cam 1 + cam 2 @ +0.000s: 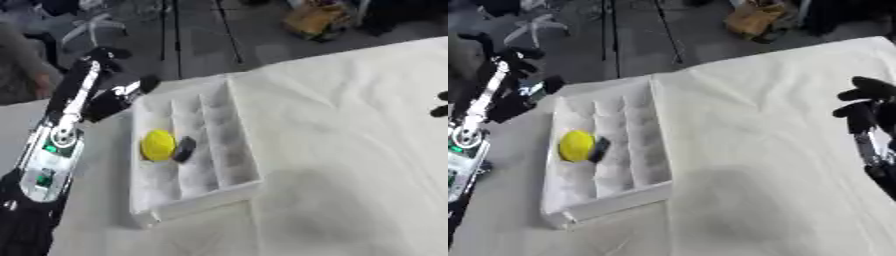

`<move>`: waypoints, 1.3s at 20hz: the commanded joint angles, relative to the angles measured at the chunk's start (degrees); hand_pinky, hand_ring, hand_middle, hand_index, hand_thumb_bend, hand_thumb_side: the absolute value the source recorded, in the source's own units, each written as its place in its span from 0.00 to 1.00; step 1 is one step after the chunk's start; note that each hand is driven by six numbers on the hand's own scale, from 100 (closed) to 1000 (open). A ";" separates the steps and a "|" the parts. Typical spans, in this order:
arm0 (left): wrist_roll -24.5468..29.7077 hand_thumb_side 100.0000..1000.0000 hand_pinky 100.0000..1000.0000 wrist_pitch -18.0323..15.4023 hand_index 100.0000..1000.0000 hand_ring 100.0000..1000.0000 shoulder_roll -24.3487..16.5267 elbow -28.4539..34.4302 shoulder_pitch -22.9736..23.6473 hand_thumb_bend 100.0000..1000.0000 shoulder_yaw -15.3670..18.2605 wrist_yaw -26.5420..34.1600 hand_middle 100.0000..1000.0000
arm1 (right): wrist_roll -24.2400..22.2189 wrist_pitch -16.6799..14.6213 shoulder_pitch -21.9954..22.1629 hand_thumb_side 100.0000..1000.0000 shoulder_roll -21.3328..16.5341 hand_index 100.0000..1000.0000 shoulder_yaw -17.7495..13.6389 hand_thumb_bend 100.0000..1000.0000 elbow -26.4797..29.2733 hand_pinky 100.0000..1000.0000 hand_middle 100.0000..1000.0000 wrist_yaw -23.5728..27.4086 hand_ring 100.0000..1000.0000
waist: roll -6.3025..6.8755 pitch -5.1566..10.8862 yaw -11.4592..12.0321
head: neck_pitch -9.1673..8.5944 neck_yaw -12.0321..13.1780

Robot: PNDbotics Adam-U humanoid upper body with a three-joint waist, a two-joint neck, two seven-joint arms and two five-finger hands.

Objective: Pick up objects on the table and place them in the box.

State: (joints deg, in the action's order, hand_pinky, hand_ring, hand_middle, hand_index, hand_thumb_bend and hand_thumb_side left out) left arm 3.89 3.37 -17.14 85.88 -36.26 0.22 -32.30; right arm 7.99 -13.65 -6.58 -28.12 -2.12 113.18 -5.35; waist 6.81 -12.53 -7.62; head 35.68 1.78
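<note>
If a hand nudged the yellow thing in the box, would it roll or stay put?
The yellow thing looks rounded, so it would probably tend to roll. It lies in the box between dividers, with a dark object against it, so it likely would not travel far. How heavy it is cannot be told.

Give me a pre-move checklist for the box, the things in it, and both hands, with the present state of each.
1. White box upright on the cloth: ok.
2. Yellow object inside the box, left compartment: ok.
3. Dark object beside it, touching, inside the box: ok.
4. Left hand outside the box, at its far left corner: ok; whether it holds anything: cannot tell.
5. Right hand at the right edge, apart from the box: ok.
6. More objects left on the cloth to pick: cannot tell, none in view.
</note>
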 commanded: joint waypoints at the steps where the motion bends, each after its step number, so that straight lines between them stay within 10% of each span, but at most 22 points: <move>1: 0.58 0.90 0.70 0.28 0.80 0.69 -1.93 0.41 -0.56 0.98 0.58 1.98 0.74 | 0.13 -0.05 -0.47 0.67 -1.46 0.86 -0.55 0.20 1.41 0.70 0.65 0.22 0.58 | -1.55 1.55 -0.11 | -0.61 0.00; 20: -0.58 0.88 0.66 0.10 0.79 0.65 -1.86 1.60 0.40 0.83 1.40 3.06 0.69 | 0.21 -0.05 -0.59 0.67 -1.45 0.86 -0.57 0.20 1.41 0.70 0.65 0.18 0.58 | -1.52 1.44 -0.31 | -0.56 -0.31; 26: -9.19 0.91 0.61 -6.73 0.77 0.61 -2.27 5.17 4.76 0.70 3.52 20.15 0.67 | 0.26 0.02 -0.55 0.67 -1.40 0.86 -0.62 0.20 1.41 0.70 0.65 0.17 0.58 | -1.58 1.31 0.05 | -0.63 -1.04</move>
State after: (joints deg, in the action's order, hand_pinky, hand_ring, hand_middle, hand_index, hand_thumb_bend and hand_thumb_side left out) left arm -3.63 -2.10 -17.59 89.40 -30.92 2.75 -15.40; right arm 8.11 -13.59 -6.59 -28.12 -2.14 113.18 -5.35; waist 6.71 -12.53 -7.63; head 35.67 0.90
